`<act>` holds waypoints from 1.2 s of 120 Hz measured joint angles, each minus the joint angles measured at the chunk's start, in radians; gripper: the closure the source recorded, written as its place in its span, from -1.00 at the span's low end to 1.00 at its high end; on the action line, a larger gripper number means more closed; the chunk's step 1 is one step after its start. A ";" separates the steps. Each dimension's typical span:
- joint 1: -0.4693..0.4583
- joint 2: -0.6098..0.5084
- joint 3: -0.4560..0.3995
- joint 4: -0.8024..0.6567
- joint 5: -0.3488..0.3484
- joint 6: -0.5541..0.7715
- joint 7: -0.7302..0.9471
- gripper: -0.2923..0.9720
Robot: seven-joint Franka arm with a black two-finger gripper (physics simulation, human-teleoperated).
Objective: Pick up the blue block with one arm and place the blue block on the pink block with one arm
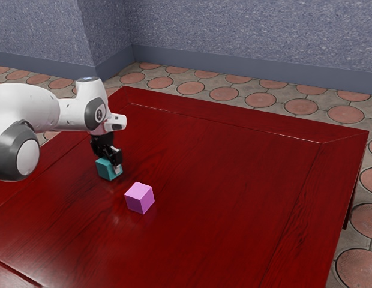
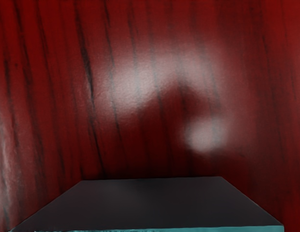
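Blue block (image 1: 103, 170) partly hidden under gripper (image 1: 110, 165); pink block (image 1: 140, 197) near.

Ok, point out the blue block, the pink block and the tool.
blue block (image 1: 102, 170), exterior view, on its side face.
pink block (image 1: 140, 192), exterior view, on its top face.
tool (image 1: 110, 164), exterior view, midway between its fingertips.

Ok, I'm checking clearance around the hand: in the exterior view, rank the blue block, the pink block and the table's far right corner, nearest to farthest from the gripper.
1. Small blue-teal block: held in the black two-finger gripper.
2. Pink block: toward the exterior view's right, apart from it.
3. Dark red wooden table's far right corner: well beyond both.
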 joint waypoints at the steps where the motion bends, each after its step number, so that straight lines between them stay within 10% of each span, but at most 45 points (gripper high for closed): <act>1: 0.000 -0.001 0.000 0.000 0.000 0.000 -0.001 -0.08; 144: -0.281 -0.406 0.006 -0.387 0.068 -0.017 -0.307 -0.05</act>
